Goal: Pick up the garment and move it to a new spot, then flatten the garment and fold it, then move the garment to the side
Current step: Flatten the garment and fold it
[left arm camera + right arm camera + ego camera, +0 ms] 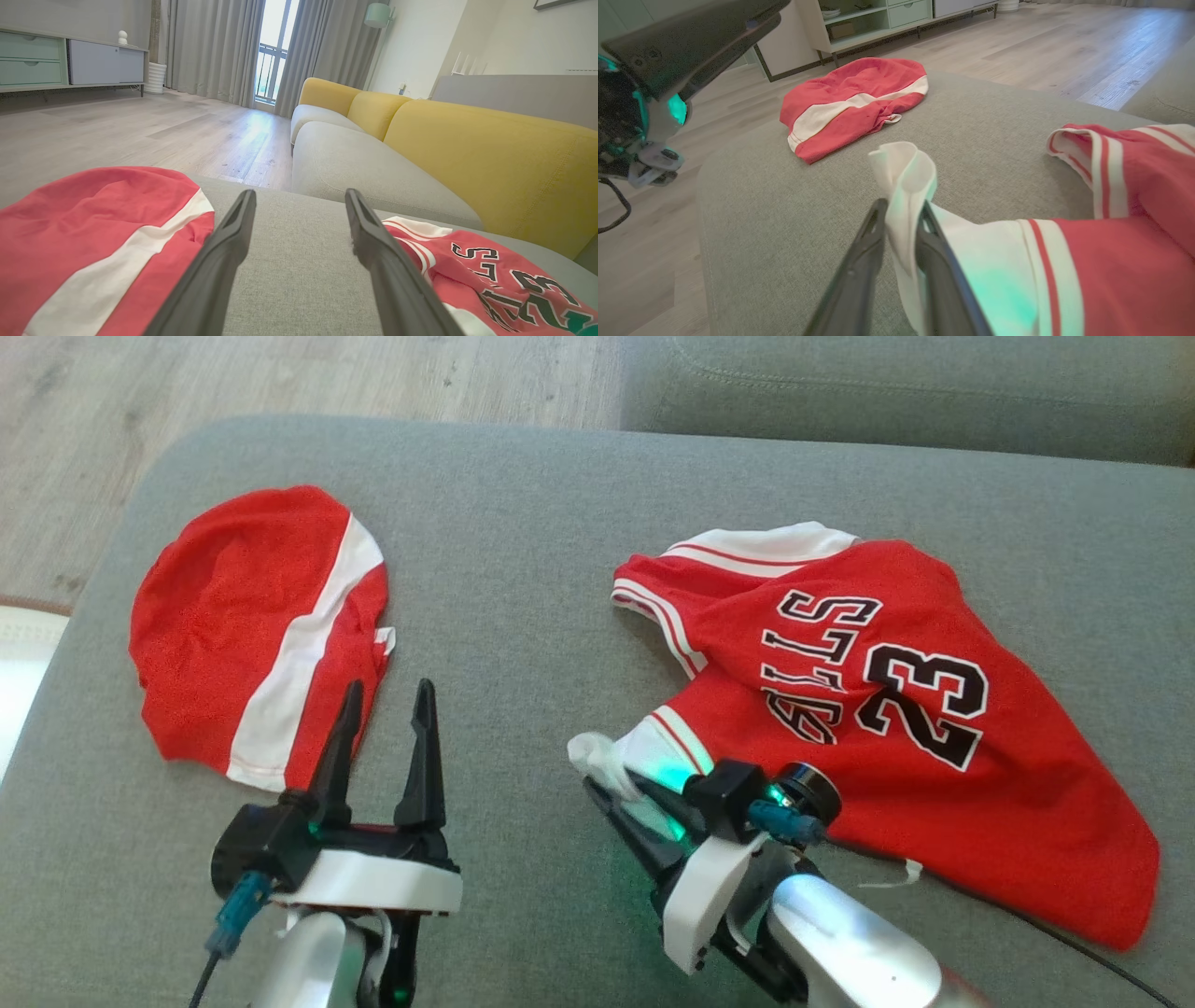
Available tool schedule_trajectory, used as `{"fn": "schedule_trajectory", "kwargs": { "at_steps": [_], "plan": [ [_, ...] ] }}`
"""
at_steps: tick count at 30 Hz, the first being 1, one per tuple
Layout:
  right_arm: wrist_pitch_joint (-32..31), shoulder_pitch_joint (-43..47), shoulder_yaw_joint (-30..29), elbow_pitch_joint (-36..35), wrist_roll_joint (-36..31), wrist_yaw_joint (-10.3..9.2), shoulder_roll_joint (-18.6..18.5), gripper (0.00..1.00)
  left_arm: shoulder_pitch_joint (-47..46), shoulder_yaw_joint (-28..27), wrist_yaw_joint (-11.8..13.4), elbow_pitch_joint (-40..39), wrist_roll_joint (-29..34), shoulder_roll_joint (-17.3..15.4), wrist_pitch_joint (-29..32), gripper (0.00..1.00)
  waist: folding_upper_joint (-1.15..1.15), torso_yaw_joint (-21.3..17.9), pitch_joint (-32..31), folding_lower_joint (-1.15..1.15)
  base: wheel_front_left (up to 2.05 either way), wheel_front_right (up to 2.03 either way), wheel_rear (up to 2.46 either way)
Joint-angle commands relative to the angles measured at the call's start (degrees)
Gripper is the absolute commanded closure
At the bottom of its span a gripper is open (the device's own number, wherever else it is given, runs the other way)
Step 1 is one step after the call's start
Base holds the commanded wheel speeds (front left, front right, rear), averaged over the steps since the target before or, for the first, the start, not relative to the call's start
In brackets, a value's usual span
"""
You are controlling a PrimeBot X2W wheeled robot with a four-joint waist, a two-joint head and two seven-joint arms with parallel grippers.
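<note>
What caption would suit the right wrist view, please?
Right gripper pinches the jersey by a white edge; shorts lie beyond on the sofa.

We read jersey lettering only partly — folds hide rest; right gripper tips half lost in white hem.

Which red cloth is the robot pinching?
The red jersey with black 23, its white edge pinched by the right gripper; the red white-striped garment lies untouched.
</note>
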State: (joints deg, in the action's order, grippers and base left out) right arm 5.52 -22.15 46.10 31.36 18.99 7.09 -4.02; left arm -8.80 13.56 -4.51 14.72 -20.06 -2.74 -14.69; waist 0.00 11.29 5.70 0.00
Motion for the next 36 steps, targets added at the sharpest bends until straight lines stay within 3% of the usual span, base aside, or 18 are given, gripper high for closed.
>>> {"fn": "schedule_trajectory", "kwargs": {
  "at_steps": [1,6,11,15,19,29,33,36],
  "plan": [
    [0.85,-1.08,-0.47,-1.88,0.47,0.40,0.97,0.00,-0.72,-2.30,0.38,-1.44,0.62,-0.14,-0.30,0.00,0.00,-0.36,-0.49,0.00,0.00,0.00,0.00],
    [3.49,-0.21,-6.06,-4.37,0.54,0.40,-0.56,0.00,-0.02,-2.89,0.42,-1.49,0.92,-0.14,-0.30,0.00,0.00,-1.42,-1.67,0.00,0.00,0.00,0.00],
    [5.99,2.54,-16.75,-9.01,-2.87,0.40,-2.03,0.00,0.51,-2.91,0.59,-2.19,0.70,-0.14,-0.30,0.00,0.00,-2.58,-2.39,0.00,0.00,0.00,0.00],
    [6.93,7.09,-26.81,-12.71,-6.42,0.40,-1.29,0.00,0.75,-2.82,0.60,-3.06,0.50,-0.14,-0.30,0.00,0.00,-3.26,-2.54,0.00,0.00,0.00,0.00],
    [6.36,10.81,-32.35,-15.30,-9.98,0.40,-0.24,0.00,0.84,-2.79,0.52,-3.38,0.55,-0.14,-0.30,0.00,0.00,-3.73,-2.33,0.00,0.00,0.00,0.00],
    [-0.05,6.59,-35.43,-17.96,-15.13,0.40,0.70,0.00,-0.42,-0.64,0.11,-3.36,-0.08,-0.14,-0.30,0.00,0.00,-1.21,0.54,0.00,0.00,0.00,0.00],
    [-6.65,-1.35,-32.38,-15.05,-15.57,0.40,-1.11,0.00,-1.84,1.06,0.11,-3.18,-1.24,-0.14,-0.30,0.00,0.00,2.02,3.34,0.00,0.00,0.00,0.00],
    [-12.69,-8.89,-29.26,-10.57,-13.61,0.40,-4.49,0.00,-3.22,2.73,0.17,-3.15,-2.30,-0.14,-0.30,0.00,0.00,4.97,5.90,0.00,0.00,0.00,0.00]
  ]
}}
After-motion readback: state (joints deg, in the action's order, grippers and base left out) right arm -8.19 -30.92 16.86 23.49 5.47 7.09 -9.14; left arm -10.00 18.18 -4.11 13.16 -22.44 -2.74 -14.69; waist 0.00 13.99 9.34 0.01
